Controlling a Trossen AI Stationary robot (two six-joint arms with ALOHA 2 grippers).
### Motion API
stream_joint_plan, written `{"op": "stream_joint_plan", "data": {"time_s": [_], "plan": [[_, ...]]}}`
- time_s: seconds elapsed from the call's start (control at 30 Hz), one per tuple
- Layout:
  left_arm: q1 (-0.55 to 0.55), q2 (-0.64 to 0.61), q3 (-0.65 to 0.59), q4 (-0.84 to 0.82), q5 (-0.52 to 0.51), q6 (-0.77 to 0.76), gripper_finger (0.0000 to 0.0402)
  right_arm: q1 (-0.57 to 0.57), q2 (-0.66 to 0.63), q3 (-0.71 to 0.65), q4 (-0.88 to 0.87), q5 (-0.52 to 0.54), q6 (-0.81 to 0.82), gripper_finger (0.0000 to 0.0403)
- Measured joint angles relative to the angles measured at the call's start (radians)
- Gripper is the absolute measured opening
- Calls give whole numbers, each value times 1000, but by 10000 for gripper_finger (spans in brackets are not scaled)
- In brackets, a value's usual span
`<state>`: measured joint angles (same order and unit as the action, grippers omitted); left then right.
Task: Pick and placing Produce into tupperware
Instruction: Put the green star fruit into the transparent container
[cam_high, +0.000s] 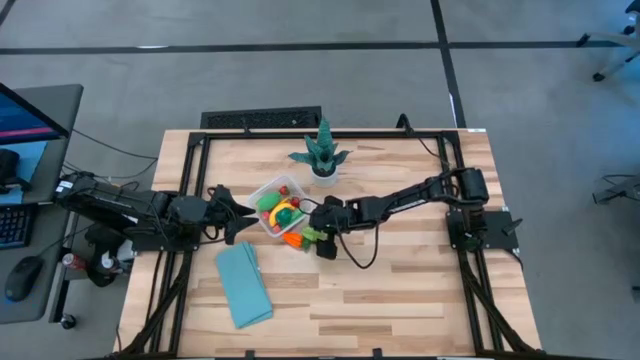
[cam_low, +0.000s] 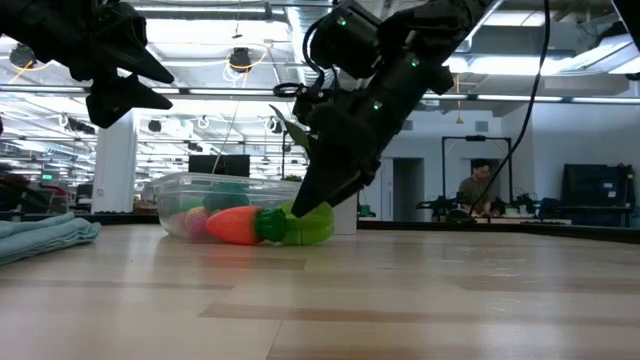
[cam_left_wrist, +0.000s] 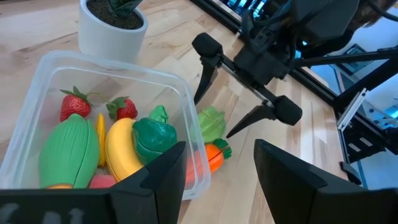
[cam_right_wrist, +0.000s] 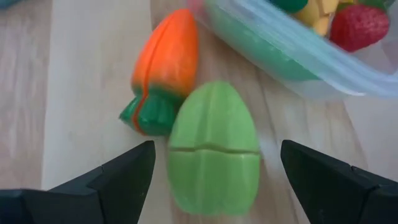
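The clear tupperware (cam_high: 262, 192) stands mid-table and holds several produce pieces: two strawberries (cam_left_wrist: 73, 104), a yellow piece (cam_left_wrist: 121, 148) and green ones (cam_left_wrist: 65, 152). Beside its near right corner a light-green piece (cam_right_wrist: 214, 134) and an orange carrot (cam_right_wrist: 168, 59) lie on the wood. My right gripper (cam_right_wrist: 217, 163) slants down over the light-green piece, open, one finger on each side of it with gaps showing. My left gripper (cam_high: 238, 215) hovers open above the table at the tupperware's left side, holding nothing.
A spiky teal plant in a white pot (cam_high: 323, 158) stands just behind the tupperware. A folded light-blue cloth (cam_high: 243, 285) lies near the front left. Bare wood stretches toward the front right of the table.
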<state>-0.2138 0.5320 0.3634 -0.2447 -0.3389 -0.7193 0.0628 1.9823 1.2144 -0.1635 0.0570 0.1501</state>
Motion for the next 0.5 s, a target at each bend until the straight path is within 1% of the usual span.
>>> {"op": "stream_joint_plan", "data": {"time_s": [0.17,0.27,0.33,0.5], "plan": [[0,0,0,0,0,0,178,1,22,-2,-1,-1,1,342],[0,0,0,0,0,0,178,3,32,3,28,-3,4,342],[0,0,0,0,0,0,178,2,34,-2,5,-3,8,342],[0,0,0,0,-1,-1,178,1,32,1,10,-3,9,342]]}}
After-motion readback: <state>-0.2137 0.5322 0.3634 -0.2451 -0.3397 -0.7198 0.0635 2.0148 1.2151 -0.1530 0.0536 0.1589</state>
